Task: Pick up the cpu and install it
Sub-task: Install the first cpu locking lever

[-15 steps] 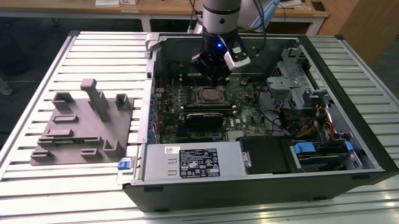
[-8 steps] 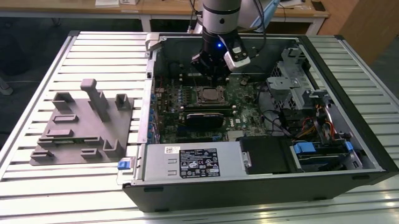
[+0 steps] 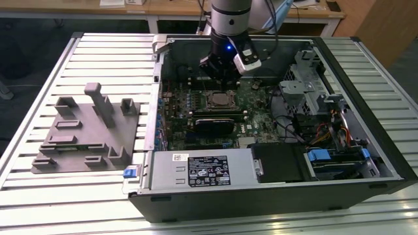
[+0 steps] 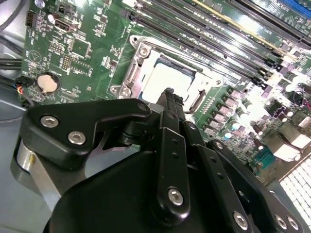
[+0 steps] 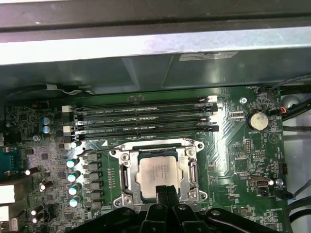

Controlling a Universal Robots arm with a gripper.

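Note:
The cpu [image 5: 158,167], a pale silvery square chip, lies flat inside the metal-framed socket [image 5: 127,167] on the green motherboard. In the second wrist view the cpu [image 4: 167,80] shows just beyond the black fingertips [image 4: 169,97]. My gripper [image 5: 165,190] hangs right over the chip's near edge, its two dark fingers pressed together with nothing between them. In the exterior view the gripper [image 3: 224,85] reaches down into the open computer case, directly above the cpu [image 3: 220,99].
Memory slots [image 5: 141,116] run beside the socket, and a coin battery [image 5: 256,120] sits further along the board. A black card [image 3: 212,125] and the power supply [image 3: 209,169] lie nearer the case front. A grey plastic fixture [image 3: 85,132] stands on the slatted table at the exterior view's left.

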